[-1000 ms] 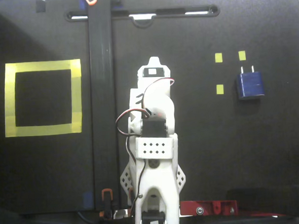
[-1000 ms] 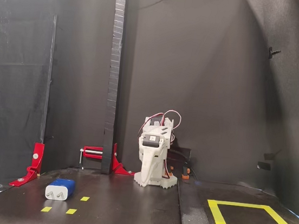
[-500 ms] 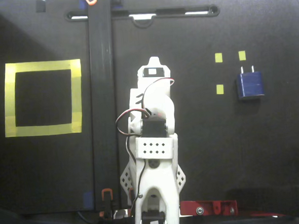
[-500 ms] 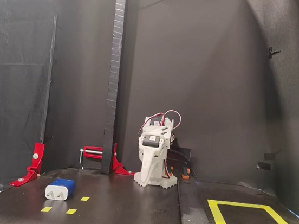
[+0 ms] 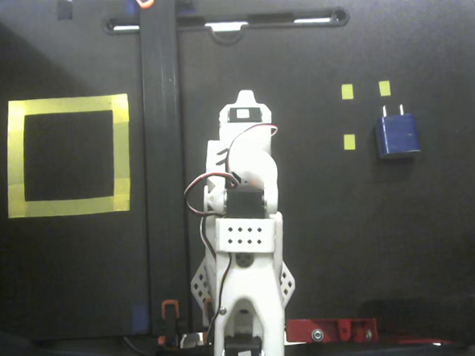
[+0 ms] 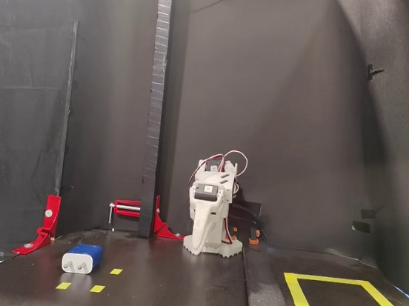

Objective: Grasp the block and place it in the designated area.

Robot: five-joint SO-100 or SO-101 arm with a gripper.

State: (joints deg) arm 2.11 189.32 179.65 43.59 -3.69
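The white arm [image 5: 243, 250] sits folded over its base near the middle of the black desk [image 5: 386, 241], and the same folded pose shows in the low fixed view [image 6: 212, 214]. Its tool [image 5: 244, 105] is tucked in against the arm, and whether its jaws stand wide or narrow I cannot tell from either camera; it appears to grip nothing. The block [image 5: 397, 133], dark blue with two short silvery prongs pointing toward the far edge of the desk, lies flat on the right side in the view from above, well apart from the arm. In the low view it lies at the left front [image 6: 82, 258], its pale pronged end facing the camera. Three small yellow tape squares [image 5: 347, 91] lie just beside it, to its left and upper left as seen from above. The designated area [image 5: 121, 153], a square frame of wide yellow tape with a black inside, lies on the opposite side of the desk, past a dark flat-lying bar [image 6: 155, 102], and holds nothing [image 6: 299, 293]. Red clamps [image 6: 48, 220] grip the desk edge behind the block in the low view.
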